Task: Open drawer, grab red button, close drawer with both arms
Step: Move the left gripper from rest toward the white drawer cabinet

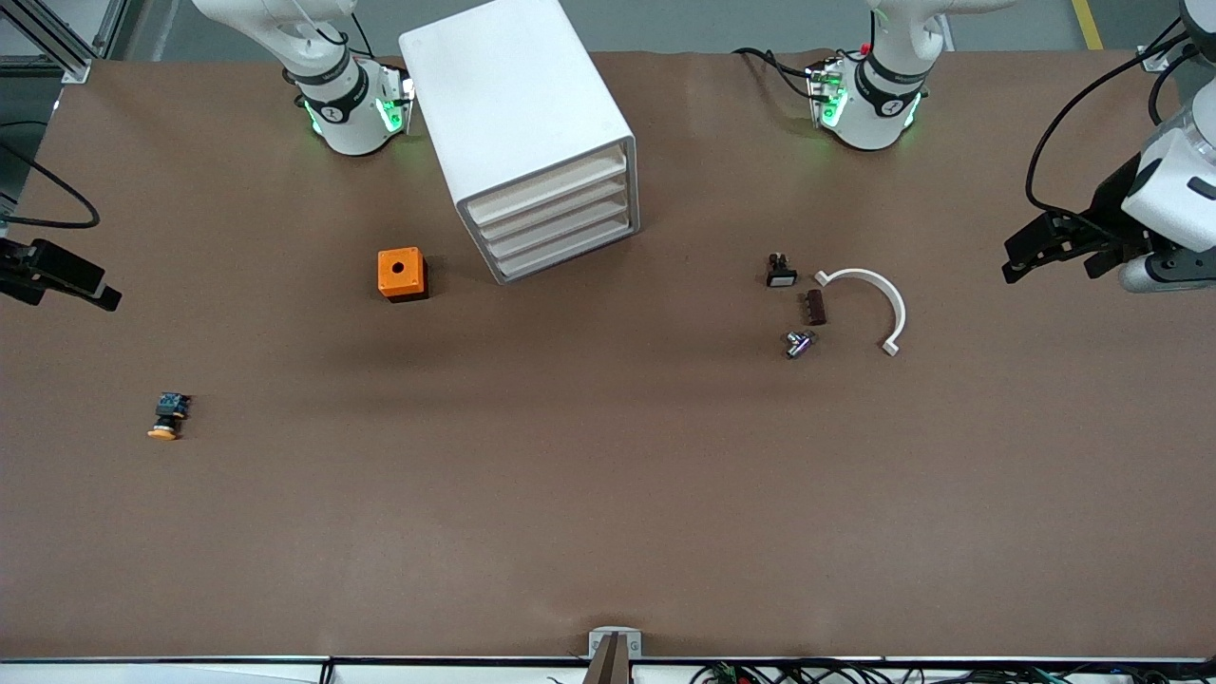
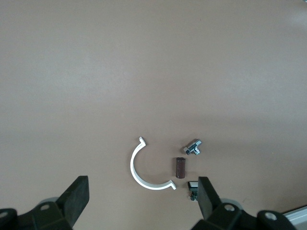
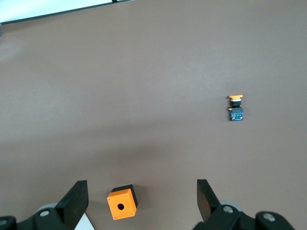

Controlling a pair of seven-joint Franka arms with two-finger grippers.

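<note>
You have 1 white cabinet (image 1: pixel 518 104) on the worktop (image 1: pixel 608 494), with 4 alike shallow drawers stacked in it, the uppermost drawer (image 1: pixel 551 186) among them. You have 1 orange cube with a round hole (image 1: pixel 401 274), 1 orange-yellow capped button (image 1: pixel 168 417), 1 white half-ring clamp (image 1: pixel 875 302), 1 small brown block (image 1: pixel 815 307), 1 silver metal fitting (image 1: pixel 797 343) and 1 small black part with a pale face (image 1: pixel 780 271). You also see 2 arms, each with 1 gripper: the left gripper (image 1: pixel 1031 249) and the right gripper (image 1: pixel 66 280).
</note>
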